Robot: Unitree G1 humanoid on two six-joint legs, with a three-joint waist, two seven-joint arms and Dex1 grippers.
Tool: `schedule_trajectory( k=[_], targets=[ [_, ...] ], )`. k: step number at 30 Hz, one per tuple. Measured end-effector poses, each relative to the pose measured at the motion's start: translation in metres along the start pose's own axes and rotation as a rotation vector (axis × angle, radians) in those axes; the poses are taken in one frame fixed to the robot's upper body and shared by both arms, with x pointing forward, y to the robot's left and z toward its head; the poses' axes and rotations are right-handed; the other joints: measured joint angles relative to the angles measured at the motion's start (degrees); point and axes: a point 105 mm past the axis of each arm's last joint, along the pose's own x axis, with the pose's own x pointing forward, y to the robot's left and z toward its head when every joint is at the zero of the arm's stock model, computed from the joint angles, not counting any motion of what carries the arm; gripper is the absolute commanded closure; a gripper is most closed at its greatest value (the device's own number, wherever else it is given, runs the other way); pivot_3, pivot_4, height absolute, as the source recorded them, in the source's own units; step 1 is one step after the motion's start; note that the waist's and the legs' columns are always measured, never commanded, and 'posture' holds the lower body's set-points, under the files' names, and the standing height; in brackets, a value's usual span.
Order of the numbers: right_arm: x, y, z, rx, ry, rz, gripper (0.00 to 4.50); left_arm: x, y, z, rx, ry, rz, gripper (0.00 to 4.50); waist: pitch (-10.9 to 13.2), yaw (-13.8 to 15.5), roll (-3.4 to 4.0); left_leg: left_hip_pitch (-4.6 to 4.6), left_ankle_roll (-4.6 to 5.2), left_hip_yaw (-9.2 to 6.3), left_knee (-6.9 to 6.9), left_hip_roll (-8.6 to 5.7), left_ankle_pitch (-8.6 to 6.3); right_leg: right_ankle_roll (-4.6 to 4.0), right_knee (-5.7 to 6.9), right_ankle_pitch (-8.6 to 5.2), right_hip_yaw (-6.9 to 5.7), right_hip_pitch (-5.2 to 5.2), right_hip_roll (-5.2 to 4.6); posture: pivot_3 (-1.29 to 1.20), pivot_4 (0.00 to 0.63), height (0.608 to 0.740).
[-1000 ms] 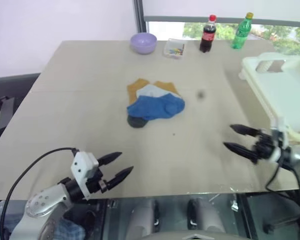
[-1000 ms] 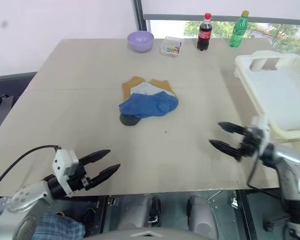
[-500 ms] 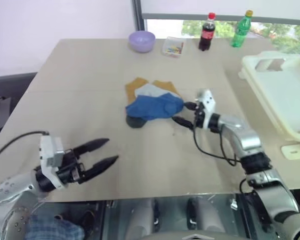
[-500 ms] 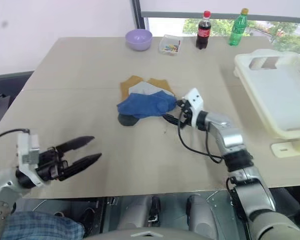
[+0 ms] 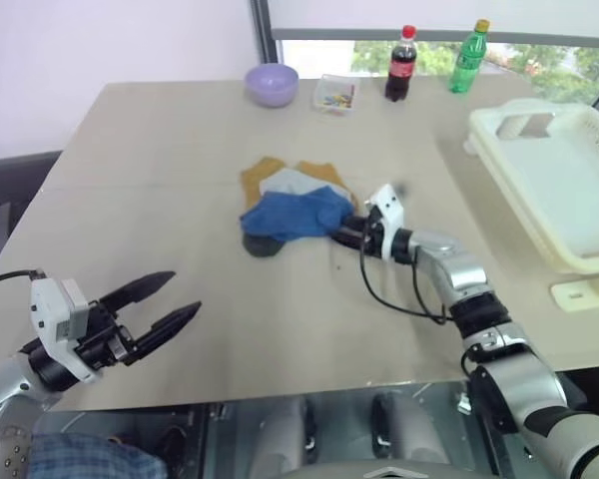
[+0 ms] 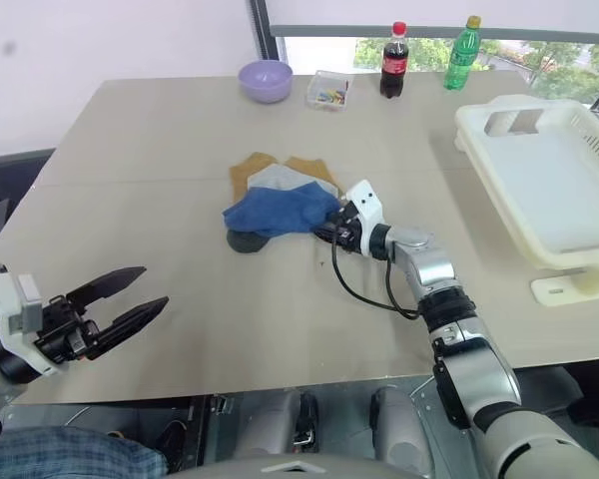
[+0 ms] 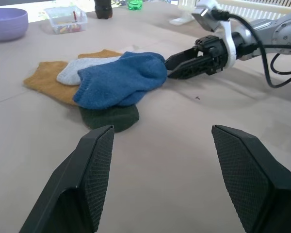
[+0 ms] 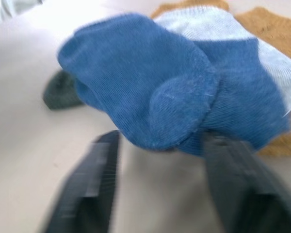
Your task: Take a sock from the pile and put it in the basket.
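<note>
The pile [image 5: 292, 205] lies mid-table: a blue sock [image 5: 295, 215] on top of a light grey one [image 5: 295, 183], a mustard one [image 5: 265, 175] and a dark one [image 5: 263, 244]. My right gripper [image 5: 344, 236] reaches in level from the right and meets the blue sock's right edge [image 7: 157, 65]; in the right wrist view that sock [image 8: 150, 82] hangs just ahead of the gripper [image 8: 160, 141]. My left gripper [image 5: 183, 294] hovers open and empty near the table's front left, well away from the pile. The white basket [image 6: 539, 180] stands at the right edge, with nothing in it.
Along the far edge stand a lilac bowl [image 5: 272, 83], a small clear box [image 5: 334, 95], a cola bottle [image 5: 401, 65] and a green bottle [image 5: 465, 58]. The right arm's black cable [image 5: 389, 294] loops over the table beside the pile.
My right gripper swung from the table's front right across to the pile's right edge and now touches the blue sock. The left gripper drifted further left, still open.
</note>
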Motion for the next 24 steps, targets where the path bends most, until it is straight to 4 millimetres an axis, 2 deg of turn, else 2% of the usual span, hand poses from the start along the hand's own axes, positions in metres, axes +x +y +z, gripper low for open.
schedule_trajectory(
  k=[2, 12, 17, 21, 24],
  targets=[
    [0.002, 0.002, 0.001, 0.001, -0.005, 0.007, 4.44, -0.001, 0.001, -0.001, 0.003, 0.000, 0.004, 1.05, 0.0, -0.1, 0.00, 0.04, -0.03, 0.00, 0.00, 0.00, 0.01, -0.16, 0.05, -0.09, 0.02, 0.00, 0.00, 0.00, 0.150, 0.733],
    [0.004, 0.002, -0.002, 0.011, 0.007, 0.006, 4.44, -0.003, 0.001, -0.005, 0.004, 0.012, 0.004, 1.05, 0.0, -0.3, 0.00, 0.11, -0.06, 0.04, 0.00, 0.01, 0.03, -0.23, 0.19, -0.12, 0.10, -0.02, -0.01, 0.00, 0.150, 0.733],
    [-0.002, 0.006, 0.009, 0.035, -0.021, 0.030, 4.44, -0.002, 0.005, -0.004, 0.005, 0.004, 0.002, 1.05, 0.0, -0.2, 0.00, 0.11, -0.06, 0.05, 0.00, 0.02, 0.03, -0.24, 0.22, -0.12, 0.12, -0.04, -0.02, 0.00, 0.150, 0.733],
    [-0.022, 0.011, 0.021, 0.100, -0.044, 0.075, 4.44, 0.001, 0.004, -0.003, 0.005, 0.004, -0.022, 1.05, 0.0, -0.1, 0.00, 0.10, -0.07, 0.04, -0.01, -0.01, 0.01, -0.26, 0.20, -0.13, 0.11, -0.03, -0.09, 0.00, 0.150, 0.733],
    [-0.048, 0.016, 0.015, 0.148, 0.009, 0.119, 4.44, 0.005, 0.004, -0.003, -0.002, 0.000, -0.039, 1.05, 0.0, 0.2, -0.01, 0.10, -0.06, 0.03, -0.03, -0.06, -0.01, -0.27, 0.17, -0.14, 0.09, -0.03, -0.19, 0.00, 0.150, 0.733]
  ],
)
